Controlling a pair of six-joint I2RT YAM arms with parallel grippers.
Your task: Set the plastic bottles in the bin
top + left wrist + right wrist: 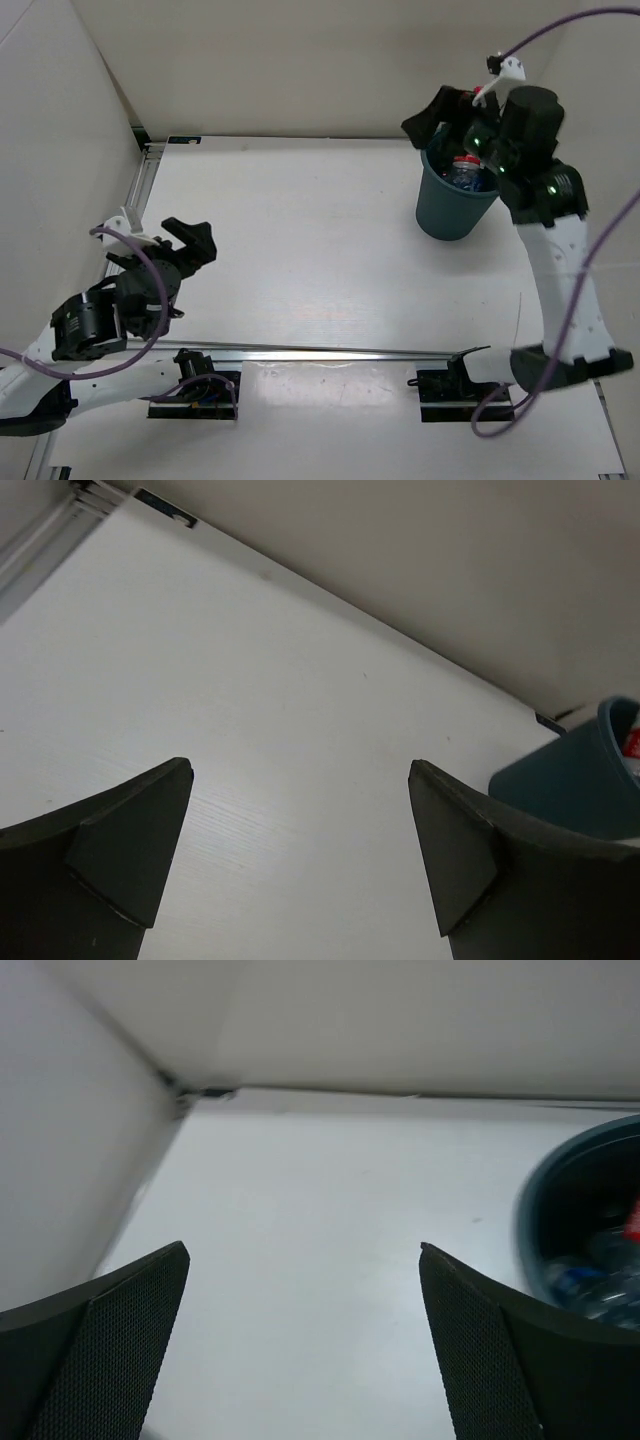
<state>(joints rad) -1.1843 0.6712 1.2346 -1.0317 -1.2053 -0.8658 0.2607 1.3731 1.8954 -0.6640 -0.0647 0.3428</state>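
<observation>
The dark teal bin (452, 208) stands at the back right of the table. Plastic bottles (467, 173) lie inside it; I see a blue label and a red cap, the rest is hidden by the bin wall and my right arm. My right gripper (432, 116) is open and empty, just above the bin's far left rim. In the right wrist view (303, 1250) the bin (535, 1195) sits at the right edge with bottles (595, 1285) in it. My left gripper (197, 240) is open and empty, high over the left side, far from the bin. In the left wrist view (300, 765) the bin (565, 785) is at the right.
White walls close the table at the back and left, with an aluminium rail (140, 185) along the left edge. A metal rail (330, 350) runs along the near edge by the arm bases. The white tabletop (300, 240) lies between the arms.
</observation>
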